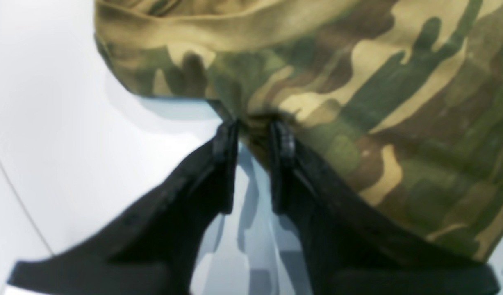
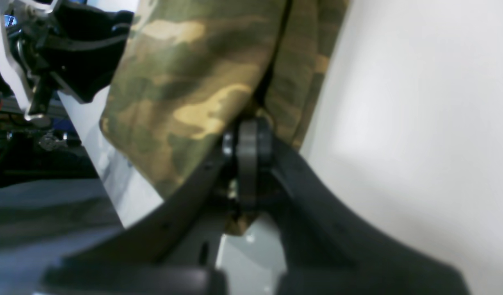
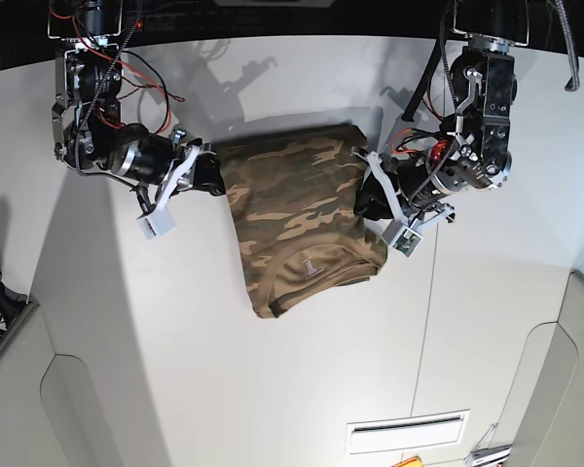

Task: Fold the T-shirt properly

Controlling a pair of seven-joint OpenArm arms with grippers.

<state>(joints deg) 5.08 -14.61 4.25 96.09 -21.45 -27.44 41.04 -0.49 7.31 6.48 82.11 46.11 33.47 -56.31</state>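
Note:
The camouflage T-shirt [image 3: 297, 209] is held folded over the white table [image 3: 175, 331], its tan collar and small label [image 3: 311, 266] toward the near side. In the base view, my left gripper [image 3: 370, 197] holds the shirt's right edge. My right gripper [image 3: 214, 180] holds its left edge. The left wrist view shows the left gripper [image 1: 253, 123] pinching a bunched fold of the T-shirt [image 1: 358, 82] well above the table. The right gripper [image 2: 247, 141] in the right wrist view is shut on the T-shirt [image 2: 181, 94], with cloth draped over its fingertips.
Both arms reach in from the table's far side, with loose red and black wires [image 3: 141, 73] at the right arm. Panel seams [image 3: 433, 292] cross the tabletop. A slotted vent [image 3: 406, 428] lies near the front right. The table's dark back edge [image 3: 273, 24] runs behind the shirt.

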